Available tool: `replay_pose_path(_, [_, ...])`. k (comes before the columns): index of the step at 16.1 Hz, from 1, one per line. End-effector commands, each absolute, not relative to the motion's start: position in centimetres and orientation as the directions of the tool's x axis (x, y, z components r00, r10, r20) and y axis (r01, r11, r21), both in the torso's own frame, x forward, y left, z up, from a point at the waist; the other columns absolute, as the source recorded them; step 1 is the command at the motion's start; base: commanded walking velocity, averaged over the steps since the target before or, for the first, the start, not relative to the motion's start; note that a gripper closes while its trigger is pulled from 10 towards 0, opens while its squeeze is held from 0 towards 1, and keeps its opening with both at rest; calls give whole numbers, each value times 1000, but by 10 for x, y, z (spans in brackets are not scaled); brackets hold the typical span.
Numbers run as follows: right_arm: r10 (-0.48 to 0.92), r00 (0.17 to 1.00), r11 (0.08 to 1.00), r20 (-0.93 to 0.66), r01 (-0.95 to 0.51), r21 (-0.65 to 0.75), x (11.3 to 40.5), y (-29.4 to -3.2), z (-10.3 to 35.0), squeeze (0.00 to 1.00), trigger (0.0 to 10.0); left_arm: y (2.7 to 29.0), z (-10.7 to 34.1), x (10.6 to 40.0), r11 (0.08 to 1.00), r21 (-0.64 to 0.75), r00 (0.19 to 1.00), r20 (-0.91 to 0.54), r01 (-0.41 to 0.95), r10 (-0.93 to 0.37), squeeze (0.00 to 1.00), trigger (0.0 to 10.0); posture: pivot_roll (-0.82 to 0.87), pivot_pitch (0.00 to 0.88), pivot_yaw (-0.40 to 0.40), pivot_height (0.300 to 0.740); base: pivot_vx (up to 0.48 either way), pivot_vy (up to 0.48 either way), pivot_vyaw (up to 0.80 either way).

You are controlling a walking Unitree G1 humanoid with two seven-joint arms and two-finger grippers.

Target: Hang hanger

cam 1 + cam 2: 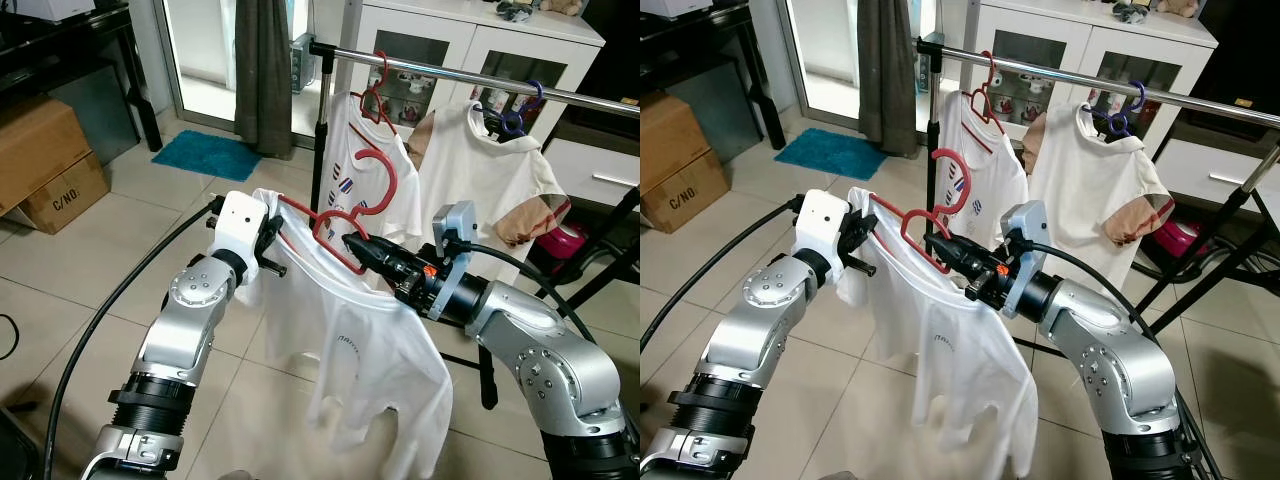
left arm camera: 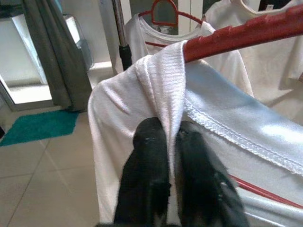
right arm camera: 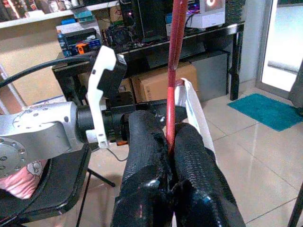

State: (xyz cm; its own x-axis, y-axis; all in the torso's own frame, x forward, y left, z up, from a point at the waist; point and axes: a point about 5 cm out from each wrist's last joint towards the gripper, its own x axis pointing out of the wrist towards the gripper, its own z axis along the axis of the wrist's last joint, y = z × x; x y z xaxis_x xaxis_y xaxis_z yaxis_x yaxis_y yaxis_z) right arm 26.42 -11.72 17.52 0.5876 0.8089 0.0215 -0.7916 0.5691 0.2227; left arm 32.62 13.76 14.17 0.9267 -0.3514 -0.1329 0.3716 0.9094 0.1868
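Red hanger with white shirt held between both grippers, short of the rail.

Head views: right gripper (image 1: 352, 243) clamps the red hanger (image 1: 345, 215) below its hook; rail (image 1: 470, 78) lies above and beyond it. Left wrist: left gripper (image 2: 171, 137) pinches the white shirt (image 2: 222, 137) at its shoulder fold. Right wrist: fingers (image 3: 147, 142) closed on the thin bar. Judgement: light, stiff, slick plastic; limp cloth may slide, so hold near the hook.

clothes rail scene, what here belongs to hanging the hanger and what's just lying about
Job:
red hanger, shut in right pincer
white shirt on it, shoulder pinched by left pincer
rail

Lying about:
two hung shirts
boxes
teal mat
curtain
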Motion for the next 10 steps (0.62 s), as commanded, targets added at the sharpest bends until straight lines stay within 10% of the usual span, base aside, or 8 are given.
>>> replay_pose_path(1, [801, 595, 571, 58, -791, 220, 264, -122, 181, 0, 0, 138, 142, 328, 909, 198, 928, -136, 368, -346, 0, 0, -79, 0, -48, 740, 0, 0, 0])
replay_pose_path(10, [730, 581, 627, -359, -779, 13, 263, -141, 137, 0, 0, 154, 193, 323, 874, 207, 893, 0, 440, -449, 0, 0, -69, 0, -50, 740, 0, 0, 0])
